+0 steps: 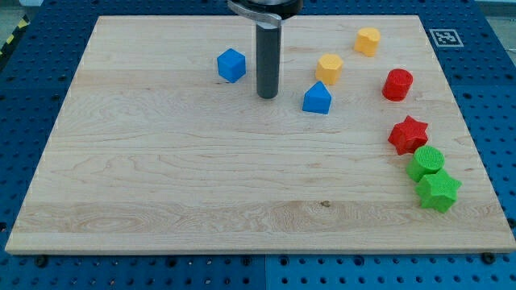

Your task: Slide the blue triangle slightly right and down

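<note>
1. While resting on the board, my tip (268,96) touches nothing, bare rod with no jaws to tell of.
2. Just right of it, apart: blue triangle (317,98).
3. Push seemingly not yet begun; whole slide right and down left to do.

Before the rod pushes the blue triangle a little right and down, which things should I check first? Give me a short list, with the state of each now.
1. My tip rests on the board: ok.
2. My tip is on the view's left of the blue triangle, with a gap, not touching: ok for a push right.
3. My tip is above the triangle, for the down part: not ok, it is level with it.
4. Board to the right of and below the triangle is free: ok.
5. The nearer yellow block is apart from the triangle: cannot tell, they look very close.
6. The blue cube is out of my tip's way: ok, it lies behind on the left.
</note>
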